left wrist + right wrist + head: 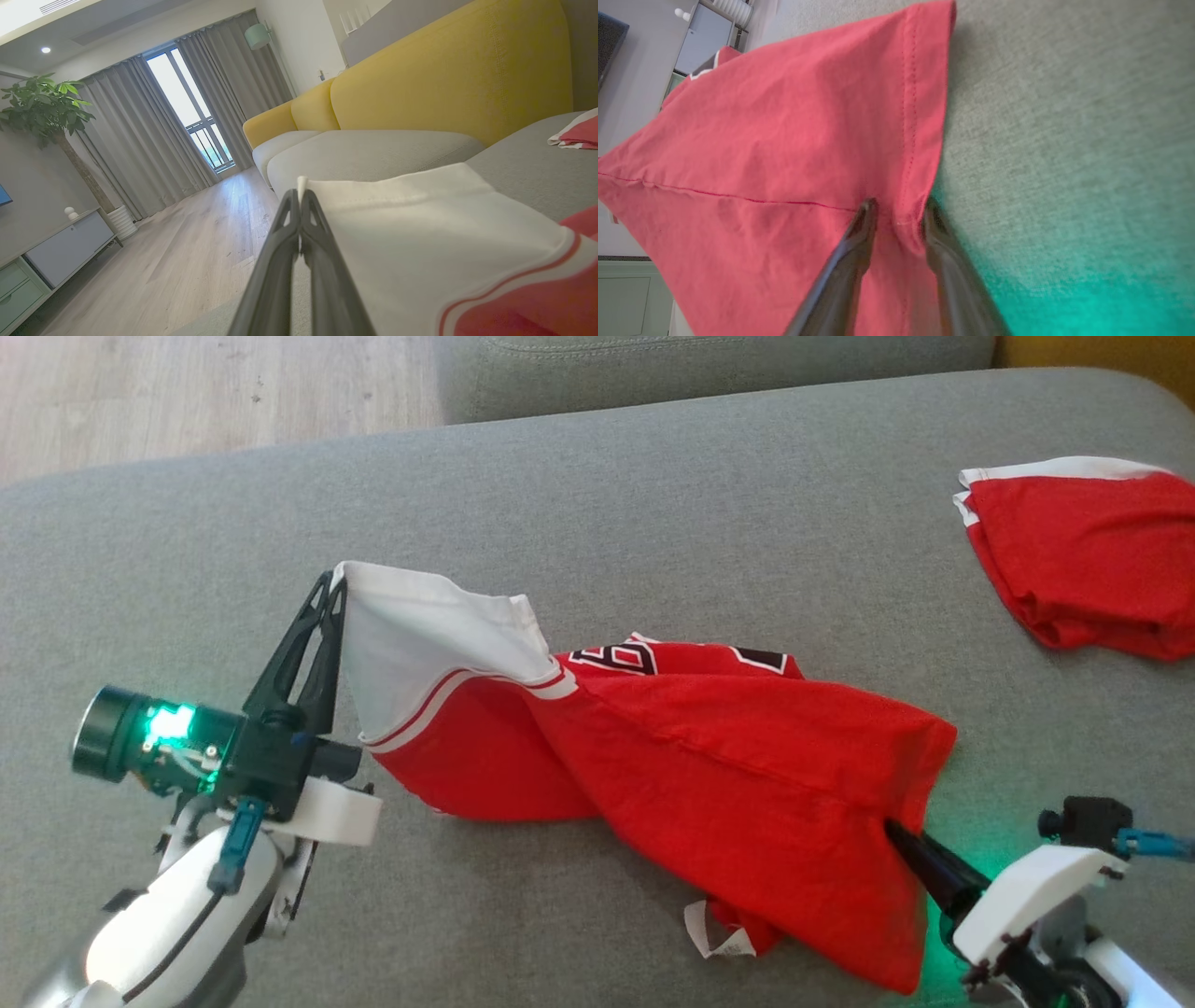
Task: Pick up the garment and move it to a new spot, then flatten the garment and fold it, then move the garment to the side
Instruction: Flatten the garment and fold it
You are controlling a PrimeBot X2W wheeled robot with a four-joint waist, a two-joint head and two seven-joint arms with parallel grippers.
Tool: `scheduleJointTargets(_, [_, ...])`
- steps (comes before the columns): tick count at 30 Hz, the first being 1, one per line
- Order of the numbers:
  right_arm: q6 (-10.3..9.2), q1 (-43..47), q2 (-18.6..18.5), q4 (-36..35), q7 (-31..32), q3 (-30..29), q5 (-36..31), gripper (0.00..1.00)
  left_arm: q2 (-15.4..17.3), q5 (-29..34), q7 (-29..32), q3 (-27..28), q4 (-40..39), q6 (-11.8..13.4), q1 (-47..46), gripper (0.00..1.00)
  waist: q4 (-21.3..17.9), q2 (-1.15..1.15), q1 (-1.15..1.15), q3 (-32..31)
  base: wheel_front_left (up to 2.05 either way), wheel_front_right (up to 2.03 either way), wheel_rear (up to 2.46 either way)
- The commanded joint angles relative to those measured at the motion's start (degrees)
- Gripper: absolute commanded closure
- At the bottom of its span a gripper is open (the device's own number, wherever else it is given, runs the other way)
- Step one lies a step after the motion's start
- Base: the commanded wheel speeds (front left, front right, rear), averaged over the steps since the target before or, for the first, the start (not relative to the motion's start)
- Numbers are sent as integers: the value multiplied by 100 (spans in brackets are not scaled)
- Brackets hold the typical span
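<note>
Left hand [334, 581] pinching garment [709, 747], corner raised (white)

Living room: sofa [420, 79], curtains [140, 140], plant [42, 102]

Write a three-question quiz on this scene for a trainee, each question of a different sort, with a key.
1. True or false: the left tool is shut on the white part of the garment.
2. The right tool straddles: A) the garment's red hem; B) its white label; C) bare cushion alone.
3. Fill in: the other red garment lies toward the robot's ___ side.
Key: 1 true; 2 A; 3 right.
</note>
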Motion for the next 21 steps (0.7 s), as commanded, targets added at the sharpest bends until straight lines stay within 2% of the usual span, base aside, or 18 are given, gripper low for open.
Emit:
scheduleJointTargets(1, [37,314,-39,-59,129,262,-2,86,155,-7,-65,277,-97,48,-374,100,-9,0,0,-1,0,0,0])
scheduleJointTargets(2, [37,323,-47,-81,79,239,-22,100,155,-8,-68,276,-96,49,-375,100,-12,0,0,-3,0,0,0])
scheduleJointTargets(8, [37,371,-139,-188,-133,100,-86,100,154,-8,-87,259,-63,43,-386,100,-26,0,0,-51,0,0,0])
scheduleJointTargets(14, [37,527,-489,-505,-408,-197,-133,100,199,7,-126,298,-82,62,-381,100,-65,0,0,-202,0,0,0])
scheduleJointTargets(21, [37,578,-1407,-1731,-589,-1071,-136,100,447,-24,-171,508,-426,7,-469,100,-260,0,0,-528,0,0,0])
